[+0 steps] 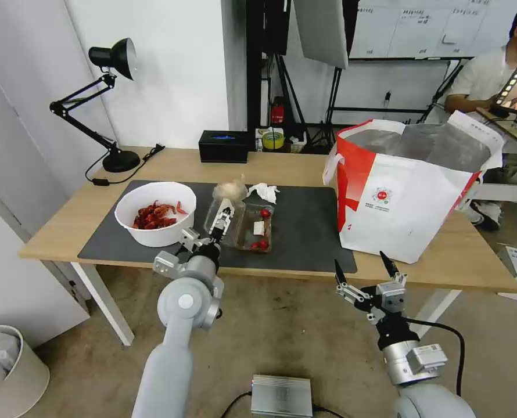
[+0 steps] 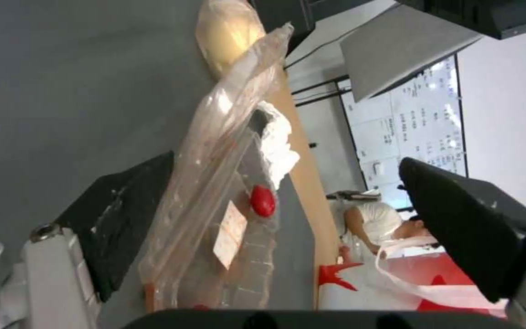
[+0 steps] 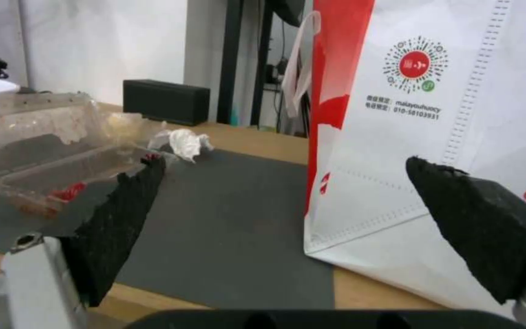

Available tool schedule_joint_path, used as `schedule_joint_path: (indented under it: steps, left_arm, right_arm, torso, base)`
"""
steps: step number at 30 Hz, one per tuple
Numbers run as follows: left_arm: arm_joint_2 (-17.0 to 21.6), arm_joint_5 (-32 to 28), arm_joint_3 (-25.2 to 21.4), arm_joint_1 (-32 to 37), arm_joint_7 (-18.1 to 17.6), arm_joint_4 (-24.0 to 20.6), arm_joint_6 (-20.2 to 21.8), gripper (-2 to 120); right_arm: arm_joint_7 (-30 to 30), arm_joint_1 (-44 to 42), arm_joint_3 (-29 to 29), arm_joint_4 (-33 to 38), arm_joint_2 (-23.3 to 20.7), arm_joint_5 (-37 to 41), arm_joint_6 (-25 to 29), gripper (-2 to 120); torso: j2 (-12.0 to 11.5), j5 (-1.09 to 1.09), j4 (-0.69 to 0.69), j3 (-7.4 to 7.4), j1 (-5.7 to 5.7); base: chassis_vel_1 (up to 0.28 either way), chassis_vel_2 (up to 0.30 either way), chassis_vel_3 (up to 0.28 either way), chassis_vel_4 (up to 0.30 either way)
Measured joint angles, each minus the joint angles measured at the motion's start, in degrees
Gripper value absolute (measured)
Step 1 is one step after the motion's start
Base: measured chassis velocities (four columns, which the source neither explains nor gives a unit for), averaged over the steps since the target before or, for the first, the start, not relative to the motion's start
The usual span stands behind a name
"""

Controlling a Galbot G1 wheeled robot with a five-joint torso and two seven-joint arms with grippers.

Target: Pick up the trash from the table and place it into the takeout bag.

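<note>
- While our left gripper (image 1: pixel 222 222) reaches over the large dark grey mat (image 1: pixel 305 232) on the light wooden table (image 1: pixel 171 165), its fingers stand apart around the raised lid edge of the clear plastic clamshell tray with cherry tomatoes (image 1: pixel 251 227); we cannot tell whether they touch it.
- From our left wrist view, one black pad (image 2: pixel 123 214) lies beside the tray's lid (image 2: pixel 214 183) and the other (image 2: pixel 458 224) is well clear of it.
- Our white round bowl of red crayfish shells (image 1: pixel 155 212) sits on the mat, just left of the tray.
- Behind the tray lie the small clear yellowish bag (image 1: pixel 229 189) and the white tissue wad (image 1: pixel 264 191).
- Our large boxy white takeout bag with red side panels (image 1: pixel 406 191) stands open at the table's right, its silver lining showing.
- Our right gripper (image 1: pixel 364 273) hangs wide open and empty before the table's front edge, near the takeout bag.
- A black rectangular box (image 1: pixel 223 146) rests at the table's back.
</note>
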Motion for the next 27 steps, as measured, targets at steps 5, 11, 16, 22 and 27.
schedule_joint_path:
  steps: [5,11,16,22,27]
  left_arm:
    - [0.0,0.0,0.0,0.0,0.0,0.0,0.0,100]
    - [0.0,-0.2,0.1,-0.1,0.5,-0.7,0.0,100]
    - [0.0,-0.2,0.4,0.0,0.6,-1.0,0.0,100]
    - [0.0,-0.3,0.5,0.0,0.6,-1.2,0.0,100]
    - [0.0,-0.4,0.9,0.0,0.7,-1.5,0.0,100]
  right_arm:
    - [0.0,-0.1,0.1,0.1,0.0,0.0,0.0,100]
    - [0.0,-0.3,0.1,0.4,0.1,-0.1,0.0,100]
    - [0.0,-0.5,0.1,0.6,0.2,-0.2,0.0,100]
    - [0.0,-0.6,0.2,0.8,0.2,-0.3,0.0,100]
    - [0.0,-0.8,0.1,1.1,0.5,-0.5,-0.1,100]
  torso:
    - [0.0,0.0,0.0,0.0,0.0]
    - [0.0,0.0,0.0,0.0,0.0]
    - [0.0,0.0,0.0,0.0,0.0]
    - [0.0,0.0,0.0,0.0,0.0]
    - [0.0,0.0,0.0,0.0,0.0]
  base:
    - [0.0,0.0,0.0,0.0]
    - [0.0,0.0,0.0,0.0]
    - [0.0,0.0,0.0,0.0]
    - [0.0,0.0,0.0,0.0]
    - [0.0,0.0,0.0,0.0]
